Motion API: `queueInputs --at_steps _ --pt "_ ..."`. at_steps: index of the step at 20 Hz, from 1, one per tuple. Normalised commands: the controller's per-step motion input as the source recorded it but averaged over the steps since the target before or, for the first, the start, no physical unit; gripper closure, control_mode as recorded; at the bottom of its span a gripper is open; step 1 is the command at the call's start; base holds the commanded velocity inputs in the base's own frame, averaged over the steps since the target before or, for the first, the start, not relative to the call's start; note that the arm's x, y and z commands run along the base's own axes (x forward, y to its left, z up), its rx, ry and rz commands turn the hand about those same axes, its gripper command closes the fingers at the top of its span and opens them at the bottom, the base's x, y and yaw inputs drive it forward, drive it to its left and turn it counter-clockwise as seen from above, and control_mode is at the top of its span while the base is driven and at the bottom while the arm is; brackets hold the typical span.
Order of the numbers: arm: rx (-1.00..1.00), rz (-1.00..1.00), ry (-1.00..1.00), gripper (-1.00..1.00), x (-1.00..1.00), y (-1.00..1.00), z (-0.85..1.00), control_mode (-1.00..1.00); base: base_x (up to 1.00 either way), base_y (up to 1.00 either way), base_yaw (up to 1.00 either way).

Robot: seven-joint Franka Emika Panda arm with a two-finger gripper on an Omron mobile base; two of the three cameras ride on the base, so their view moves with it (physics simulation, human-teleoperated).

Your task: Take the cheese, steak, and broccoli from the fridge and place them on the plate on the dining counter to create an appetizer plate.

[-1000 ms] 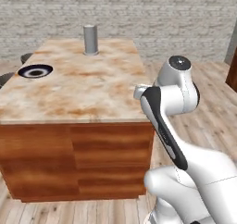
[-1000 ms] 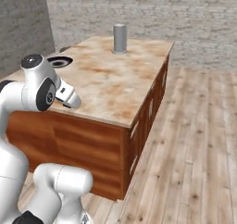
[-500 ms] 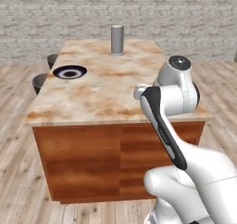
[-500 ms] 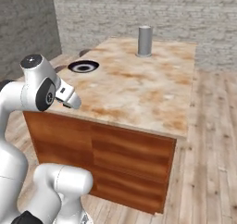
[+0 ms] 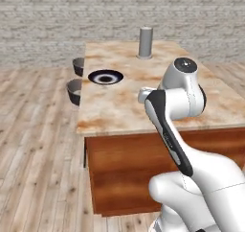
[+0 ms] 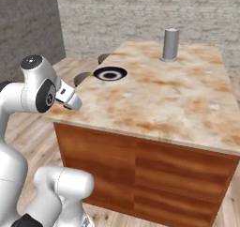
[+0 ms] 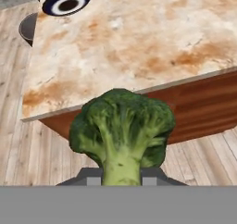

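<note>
**Broccoli gripped, short of the dining counter**

The gripper (image 7: 121,180) is closed on the stalk of the broccoli (image 7: 122,126), whose green head stands upright above the fingertips in the hand view. From the right base view the hand (image 6: 69,98) sits just off the near left corner of the dining counter (image 6: 178,104), out over the wooden floor (image 5: 38,149) rather than above the marble.

The plate (image 5: 105,76) lies on the counter close to its left edge, toward the far half, well apart from the broccoli; nothing shows on it. A grey upright cylinder (image 5: 145,42) stands near the far edge. Two dark stools (image 5: 74,91) sit against the counter's left side, just beside the plate's stretch of edge. Behind everything runs a pale brick wall (image 5: 119,15).
</note>
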Motion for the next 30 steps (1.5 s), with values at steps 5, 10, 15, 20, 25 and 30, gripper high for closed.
queueInputs --at_steps 5,10,15,20,25,30 --pt "0.0 0.0 0.0 1.0 0.0 0.0 0.0 1.0 0.66 1.0 -0.2" --pt "0.0 0.0 0.0 1.0 0.0 0.0 0.0 1.0 0.79 0.97 -0.31" --pt "0.0 0.0 0.0 1.0 0.0 0.0 0.0 1.0 0.64 0.8 -0.45" --pt "0.0 0.0 0.0 1.0 0.0 0.0 0.0 1.0 0.25 0.77 -0.59" --pt "0.0 0.0 0.0 1.0 0.0 0.0 0.0 1.0 0.12 0.79 -0.64" --pt "0.0 0.0 0.0 1.0 0.0 0.0 0.0 1.0 0.16 0.85 -0.61"
